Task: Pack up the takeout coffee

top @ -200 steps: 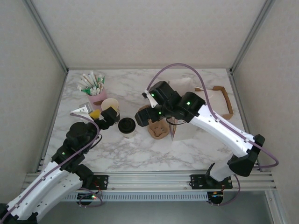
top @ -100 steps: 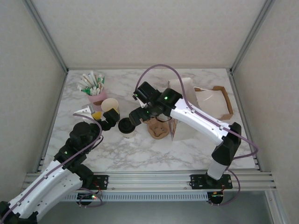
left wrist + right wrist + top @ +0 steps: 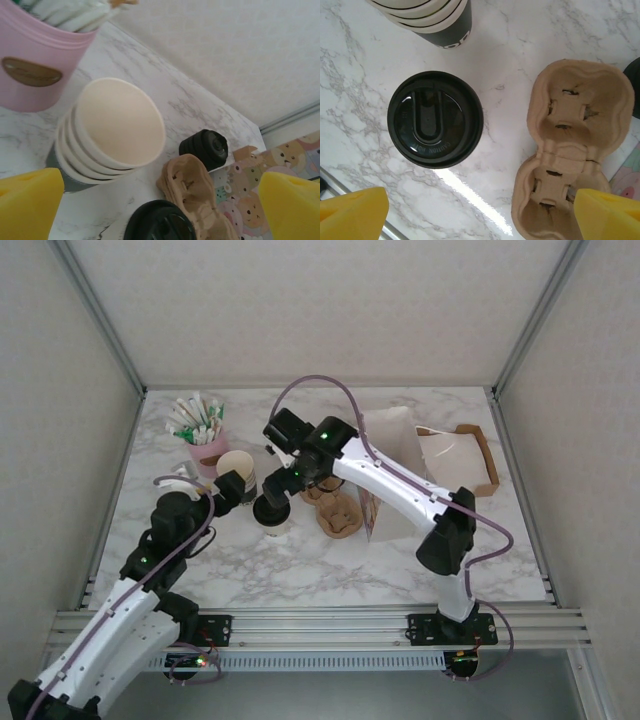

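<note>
**Top view.** The coffee [image 3: 270,518] stands upright on the marble table [image 3: 300,570], left of centre, with its black lid on. The right gripper [image 3: 272,498] hangs directly over it, fingers spread and holding nothing. The left gripper [image 3: 228,492], likewise spread and empty, sits just left of the coffee, beside the cup stack [image 3: 237,466]. A pink holder [image 3: 208,445] stands further to the upper left. A pulp carrier [image 3: 338,512] lies just right of the coffee, and a paper bag [image 3: 455,455] sits at upper right.

**Left wrist view.** Yellow fingertips [image 3: 27,200] occupy the lower corners, wide apart. The cup stack [image 3: 115,130] fills centre-left, with the pink holder [image 3: 35,65] at upper left. The coffee's lid [image 3: 159,222] shows at the bottom edge, next to the carrier [image 3: 195,200]. A black cylinder [image 3: 205,148] lies right of centre.

**Right wrist view.** The coffee [image 3: 435,117] sits left of centre, seen from above. Yellow fingertips [image 3: 352,215] in the lower corners stand clear of it. The carrier [image 3: 575,165] lies at right, apart from the coffee. The cup stack [image 3: 432,17] is at the top.
</note>
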Robot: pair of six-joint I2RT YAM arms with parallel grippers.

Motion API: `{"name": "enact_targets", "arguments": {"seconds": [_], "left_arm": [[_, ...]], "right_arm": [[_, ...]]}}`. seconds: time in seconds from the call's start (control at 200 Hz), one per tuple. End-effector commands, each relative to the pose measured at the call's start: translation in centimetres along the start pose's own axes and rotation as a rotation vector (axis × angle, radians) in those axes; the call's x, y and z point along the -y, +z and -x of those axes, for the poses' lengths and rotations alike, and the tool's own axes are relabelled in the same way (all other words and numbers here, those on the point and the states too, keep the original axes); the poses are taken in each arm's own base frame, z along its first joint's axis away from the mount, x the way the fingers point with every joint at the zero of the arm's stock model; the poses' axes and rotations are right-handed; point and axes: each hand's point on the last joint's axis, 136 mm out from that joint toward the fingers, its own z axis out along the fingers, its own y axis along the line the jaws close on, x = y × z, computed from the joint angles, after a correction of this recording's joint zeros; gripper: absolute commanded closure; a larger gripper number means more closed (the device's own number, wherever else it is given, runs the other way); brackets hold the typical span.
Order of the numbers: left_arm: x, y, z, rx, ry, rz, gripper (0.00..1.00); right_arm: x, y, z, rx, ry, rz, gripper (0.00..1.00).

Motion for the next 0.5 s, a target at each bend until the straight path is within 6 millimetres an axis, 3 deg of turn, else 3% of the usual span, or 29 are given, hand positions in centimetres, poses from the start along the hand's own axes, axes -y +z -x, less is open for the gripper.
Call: {"name": "enact_targets", "arguments": {"seconds": [0.0, 0.25, 0.491], "left_arm": [[-1.0, -0.9, -0.6, -0.034, -0.051, -0.017, 0.0], [-1.0, -3.1, 0.7, 0.044, -0.032, -0.036, 0.0], [-0.5, -3.7, 1.2, 0.063, -0.019, -0.052, 0.0]], "right_arm": [[-0.6, 0.2, -0.2, -0.05, -0.015, 0.031, 0.04], [-1.5, 1.8, 0.6, -0.08, -0.081, -0.008, 0.01], [-2.3, 3.3, 0.5, -0.137, -0.11, -0.019, 0.01]]}}
